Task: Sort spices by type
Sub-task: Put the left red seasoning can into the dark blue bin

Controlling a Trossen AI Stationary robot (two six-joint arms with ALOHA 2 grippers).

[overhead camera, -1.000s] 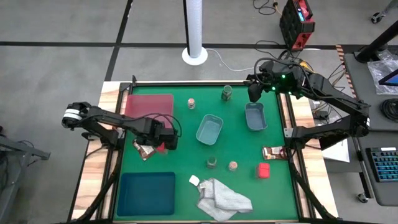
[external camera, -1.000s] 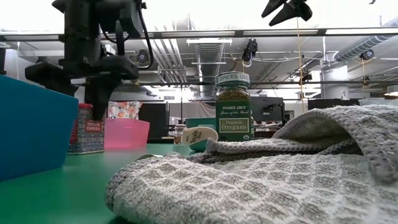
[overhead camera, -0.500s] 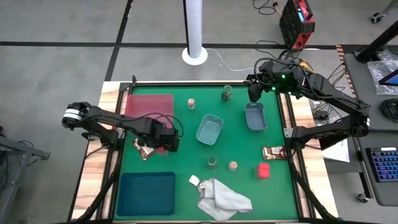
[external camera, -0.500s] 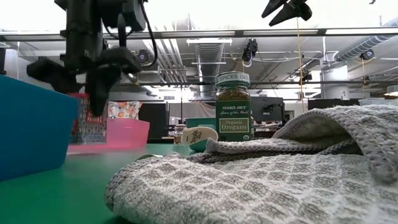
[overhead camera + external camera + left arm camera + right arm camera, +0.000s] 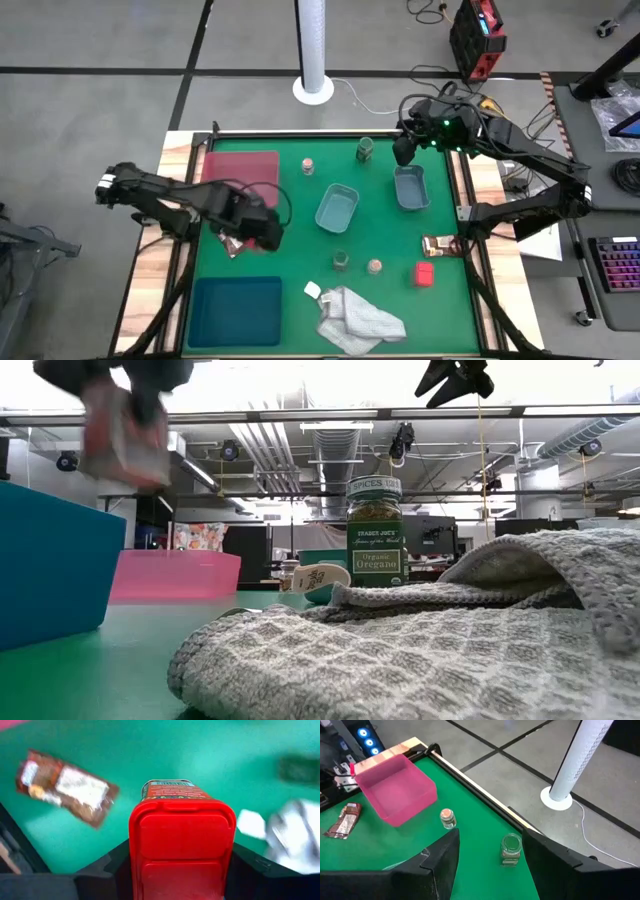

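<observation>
My left gripper (image 5: 262,232) is shut on a bright red block (image 5: 182,835) with a red lid, high over the table's left side; the low view shows the block (image 5: 125,430) as a blur. A brown foil sachet (image 5: 232,243) lies flat just left of it. The second red block (image 5: 424,273) and second sachet (image 5: 438,245) lie at the right. Tan-topped jars (image 5: 308,166) (image 5: 375,266) and dark green jars (image 5: 365,150) (image 5: 341,260) stand upright. My right gripper (image 5: 405,150) hangs open, high above the far right. My left gripper pinches the red block between its two fingers, one on each side wall just below the red lid (image 5: 182,860). The fingers come from above, pointing down. The block is lifted clear of the table, lid end toward the wrist, its body hanging below the fingers.
A pink tray (image 5: 240,168) sits far left and a teal tray (image 5: 235,310) near left. Two bluish tubs (image 5: 337,207) (image 5: 410,187) stand mid-table. A white-grey cloth (image 5: 355,315) lies crumpled at the near edge, filling the low view's foreground.
My left gripper has shut on the red block and risen: the block stood on the table a second ago, was tipped and just off it half a second ago, and is now lifted well clear. The right arm has shifted slightly.
</observation>
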